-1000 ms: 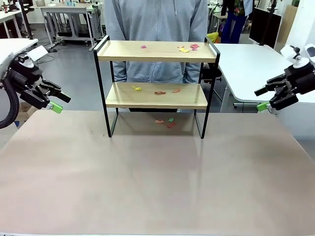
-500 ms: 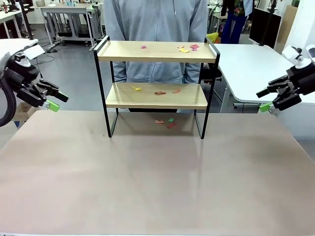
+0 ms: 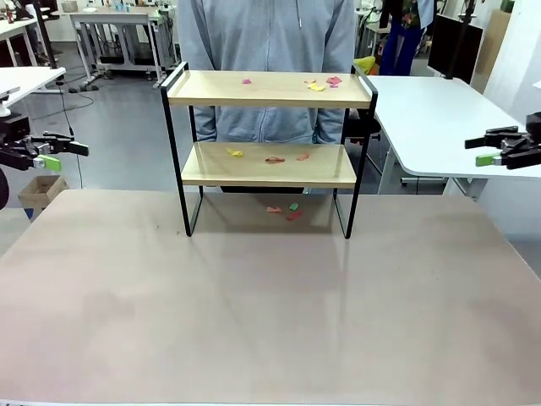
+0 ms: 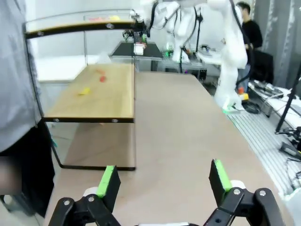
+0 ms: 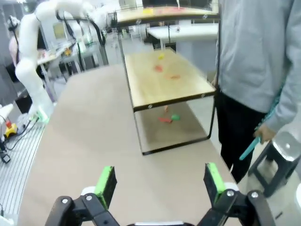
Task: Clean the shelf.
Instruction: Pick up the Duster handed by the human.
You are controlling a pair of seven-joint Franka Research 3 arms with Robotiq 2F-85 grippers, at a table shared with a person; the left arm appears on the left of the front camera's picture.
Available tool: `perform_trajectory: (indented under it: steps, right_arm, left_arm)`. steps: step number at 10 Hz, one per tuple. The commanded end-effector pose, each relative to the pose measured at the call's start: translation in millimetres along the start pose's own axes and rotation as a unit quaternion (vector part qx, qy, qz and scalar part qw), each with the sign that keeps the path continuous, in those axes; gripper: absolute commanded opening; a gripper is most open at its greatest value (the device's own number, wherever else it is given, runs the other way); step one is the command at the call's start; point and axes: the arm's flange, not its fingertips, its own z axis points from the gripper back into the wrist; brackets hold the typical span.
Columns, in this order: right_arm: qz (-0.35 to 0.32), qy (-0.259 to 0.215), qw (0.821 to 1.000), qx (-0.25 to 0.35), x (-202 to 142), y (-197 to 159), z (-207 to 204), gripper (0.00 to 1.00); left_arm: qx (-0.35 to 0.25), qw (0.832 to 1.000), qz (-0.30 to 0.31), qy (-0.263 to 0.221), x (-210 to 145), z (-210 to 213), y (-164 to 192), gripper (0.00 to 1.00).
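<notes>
Both sets of jaws stand fully open and hold nothing. The left jaws' green pads (image 4: 109,181) face down the bench (image 3: 254,304) from beyond its left edge. The right jaws' pads (image 5: 212,181) do likewise from the right side. Both are well apart from the shelf (image 3: 262,88).

The shelf stands upright at the far middle of the bench. Small coloured paper scraps (image 3: 317,84) lie on its top board, more scraps (image 3: 274,159) on the lower board, and a few (image 3: 289,211) on the bench beneath it.

Hazards noted:
- The scraps are thin and flat. A pinch is likely to slip, or to flick them off the far edge.
- The frame looks light. A sideways push from a jaw could slide or tip it toward the person (image 3: 270,42) standing just behind.
- The raised side rails and the upper board crowd access to the lower tier, so a collision is likely there.
- The person's hand (image 5: 264,133) holds a slim teal item close by.
</notes>
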Motion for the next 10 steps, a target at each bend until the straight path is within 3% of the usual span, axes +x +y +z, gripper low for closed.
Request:
perform_trajectory:
  steps: [1,6,7,8,10]
  right_arm:
    - [0.013,-0.064,0.997,0.032,-11.1,-34.3,9.4,1.0]
    - [0.044,-0.115,0.992,0.011,-40.4,-51.6,6.9,1.0]
    - [0.048,-0.113,0.992,0.018,-39.3,-48.2,5.9,1.0]
    - [0.01,-0.093,0.995,0.021,-42.7,-51.3,7.7,1.0]
    - [0.02,-0.095,0.995,0.02,-43.8,-51.3,7.7,1.0]
  left_arm:
    - [0.015,0.998,-0.038,-0.044,-16.8,2.2,27.5,1.0]
    - [0.076,0.989,-0.106,-0.063,-47.9,-5.7,56.2,1.0]
    - [0.079,0.988,-0.113,-0.069,-46.8,-7.9,57.3,1.0]
    - [0.078,0.988,-0.111,-0.071,-47.4,-6.3,57.9,1.0]
    - [0.096,0.987,-0.104,-0.077,-46.8,-4.5,53.5,1.0]
